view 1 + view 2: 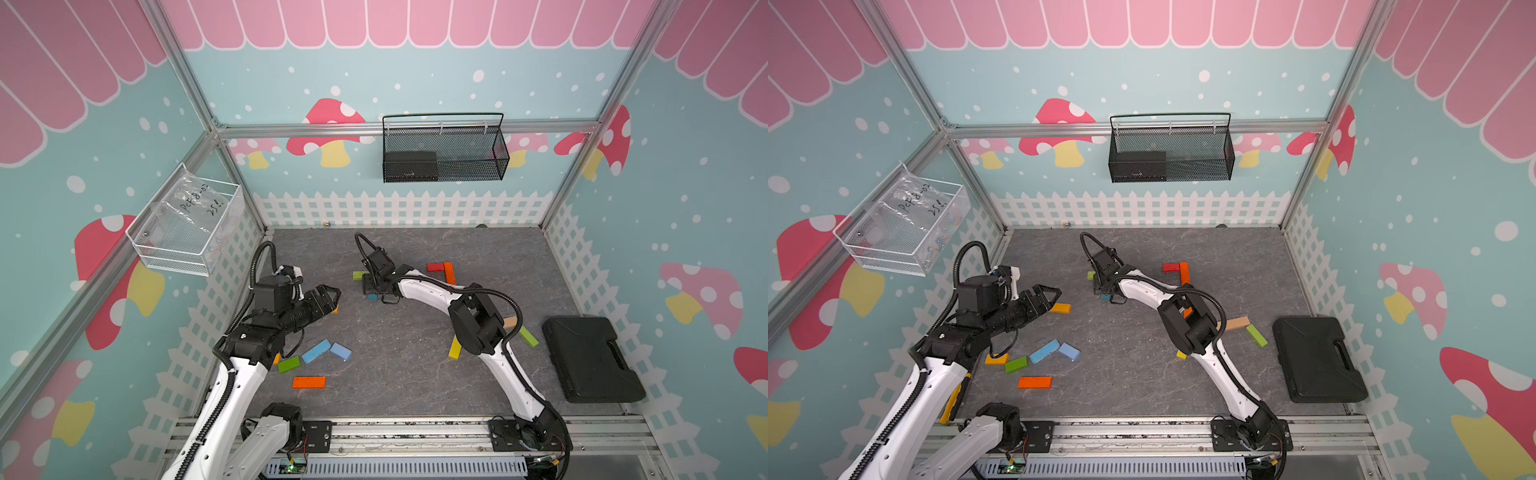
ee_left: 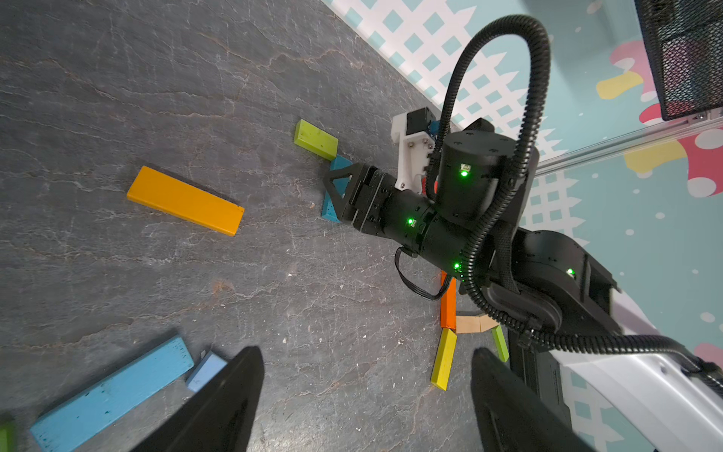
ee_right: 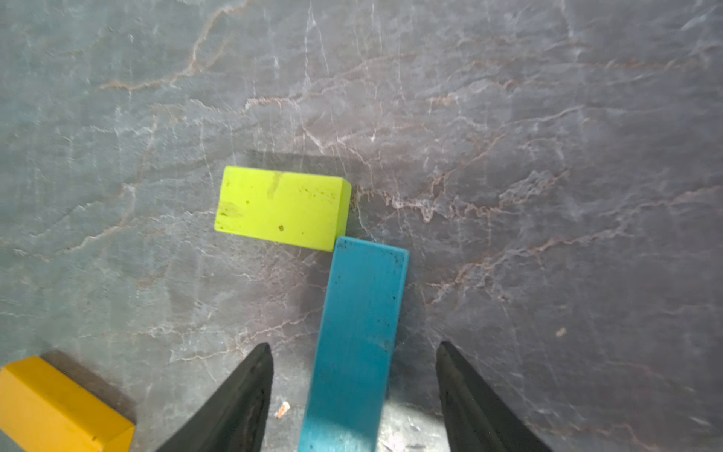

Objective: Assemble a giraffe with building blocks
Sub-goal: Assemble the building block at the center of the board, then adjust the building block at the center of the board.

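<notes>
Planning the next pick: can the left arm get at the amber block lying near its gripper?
Probably yes: the left gripper hangs open close to the amber block, which lies flat on its own, with nothing between them.

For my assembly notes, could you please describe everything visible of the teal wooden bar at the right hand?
The teal flat wooden bar is long and rectangular, its paint scuffed and dark-speckled. It lies flat on the grey marbled tabletop between the fingers of the open right hand, touching neither. Its far corner meets the lime-green wooden block.

White arms (image 1: pixel 419 291), black joints (image 1: pixel 473 324), ribbed black cables (image 2: pixel 504 31), green lights (image 2: pixel 464 172), black right gripper (image 2: pixel 332 195).
</notes>
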